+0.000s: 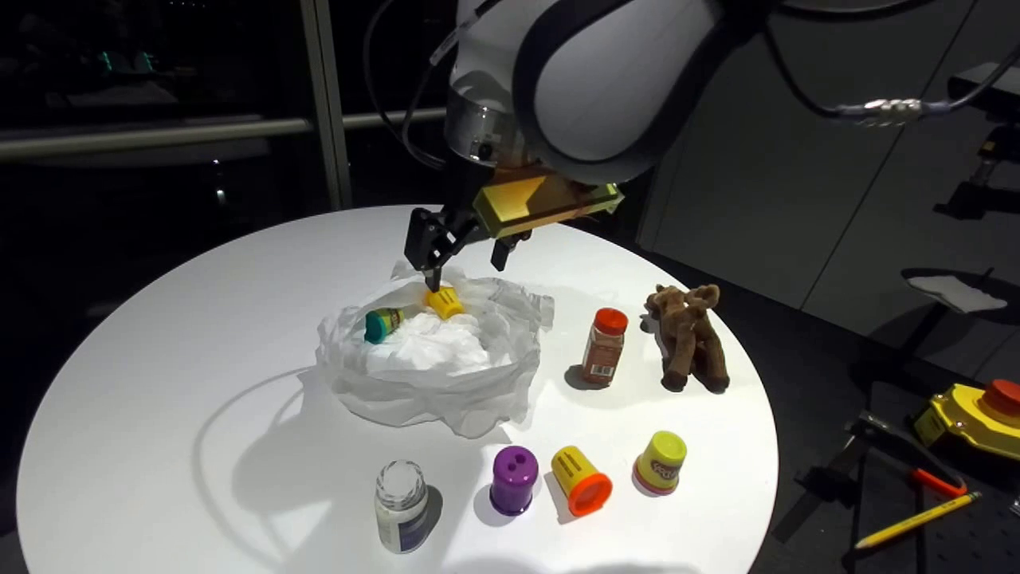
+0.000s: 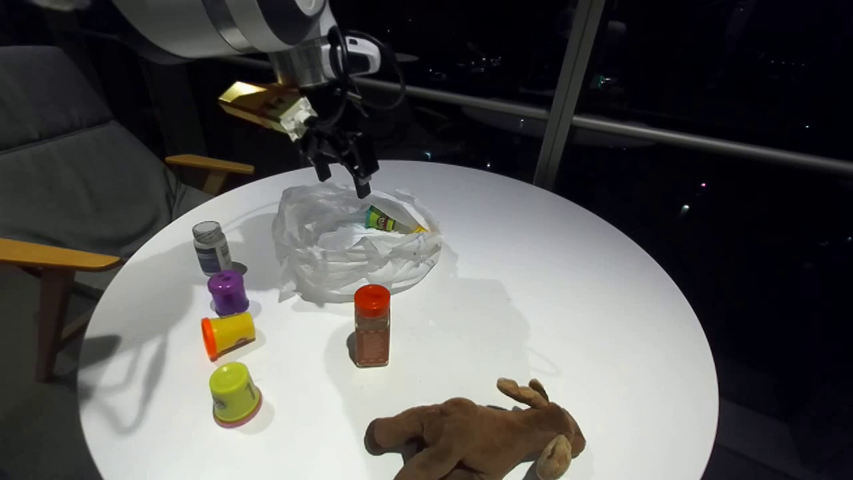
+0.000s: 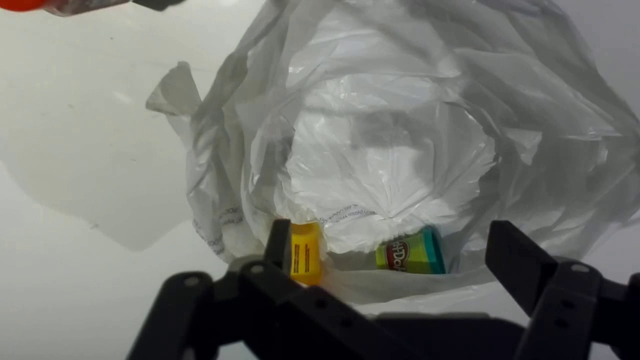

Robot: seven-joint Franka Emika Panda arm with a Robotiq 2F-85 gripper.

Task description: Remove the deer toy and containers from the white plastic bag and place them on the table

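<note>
Robotiq gripper (image 1: 466, 273), black: hangs above the white plastic bag (image 1: 446, 402), fingers spread wide, nothing gripped; in the wrist view one finger overlaps a yellow tub (image 3: 306, 255), contact not determinable. Bag: crinkled, translucent, mouth upward, resting on the round white table (image 1: 135, 399). Inside it, two visible items: the yellow tub, bearing dark print, and a green Play-Doh tub (image 3: 412, 252), teal lid, lying on its side, the two near each other but apart, along one side of the bag. Outside it, on the table: one plush deer (image 1: 687, 335), brown, near the table's edge; one spice jar (image 1: 603, 355), red cap, reddish-brown contents, upright between bag and deer. Also on the table, a loose row of four: one white-grey bottle (image 1: 401, 510), dark label, upright; one purple container (image 1: 514, 478), holes in its top, upright; one orange-lidded yellow tub (image 1: 578, 480), on its side; one yellow-green Play-Doh tub (image 1: 661, 462), inverted on its reddish lid. Deer, spice jar and row: shown in both exterior views. Surroundings: in an exterior view, a grey armchair (image 2: 73, 173) with wooden armrests; in an exterior view, a yellow emergency-stop box (image 1: 976, 426) with red button and a yellow pencil (image 1: 916, 520), both beyond the table's edge.
</note>
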